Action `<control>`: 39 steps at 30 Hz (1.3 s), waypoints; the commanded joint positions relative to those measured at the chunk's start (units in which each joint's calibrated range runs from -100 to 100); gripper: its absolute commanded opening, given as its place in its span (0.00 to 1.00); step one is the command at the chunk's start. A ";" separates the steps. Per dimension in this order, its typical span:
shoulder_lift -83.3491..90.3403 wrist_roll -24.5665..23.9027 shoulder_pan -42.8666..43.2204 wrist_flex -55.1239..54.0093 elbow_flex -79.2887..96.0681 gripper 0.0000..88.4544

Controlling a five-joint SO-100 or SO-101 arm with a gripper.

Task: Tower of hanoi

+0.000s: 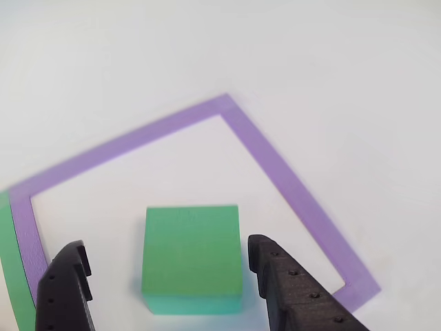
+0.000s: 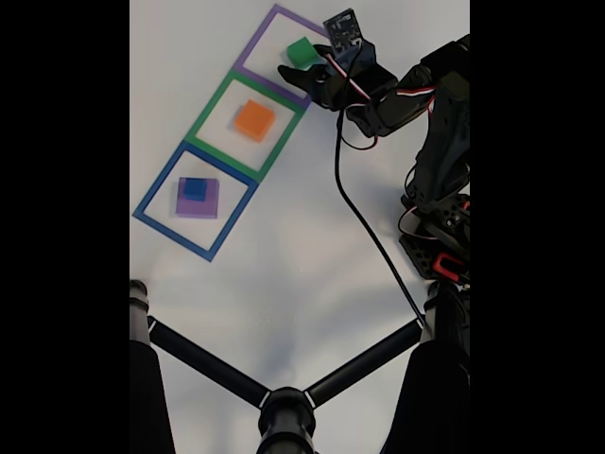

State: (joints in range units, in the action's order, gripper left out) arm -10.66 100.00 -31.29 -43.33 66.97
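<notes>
A green cube [image 1: 192, 258] sits on the white table inside a purple tape square [image 1: 275, 162]. My gripper [image 1: 167, 245] is open, with one black finger on each side of the cube and a gap showing on both sides. In the fixed view the green cube [image 2: 302, 51] lies in the top purple square [image 2: 253, 43], and the gripper [image 2: 304, 66] is right by it. An orange block [image 2: 254, 120] rests in the green square [image 2: 210, 102]. A small blue block [image 2: 195, 188] sits on a larger purple block [image 2: 210, 203] in the blue square [image 2: 159, 186].
The three tape squares run in a diagonal row on the white table [image 2: 312, 265]. The arm's body and cables [image 2: 440, 170] stand at the right. A black stand with angled legs [image 2: 284, 402] crosses the bottom of the fixed view.
</notes>
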 commanded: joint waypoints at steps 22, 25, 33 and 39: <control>54.33 0.00 20.20 124.07 -53.56 0.00; 55.54 0.00 24.47 129.73 -58.20 0.00; 59.14 -6.43 33.92 134.10 -57.38 0.00; 62.67 -5.51 40.33 132.32 -51.93 0.00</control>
State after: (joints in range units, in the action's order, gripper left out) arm 49.12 94.32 5.15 90.58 12.86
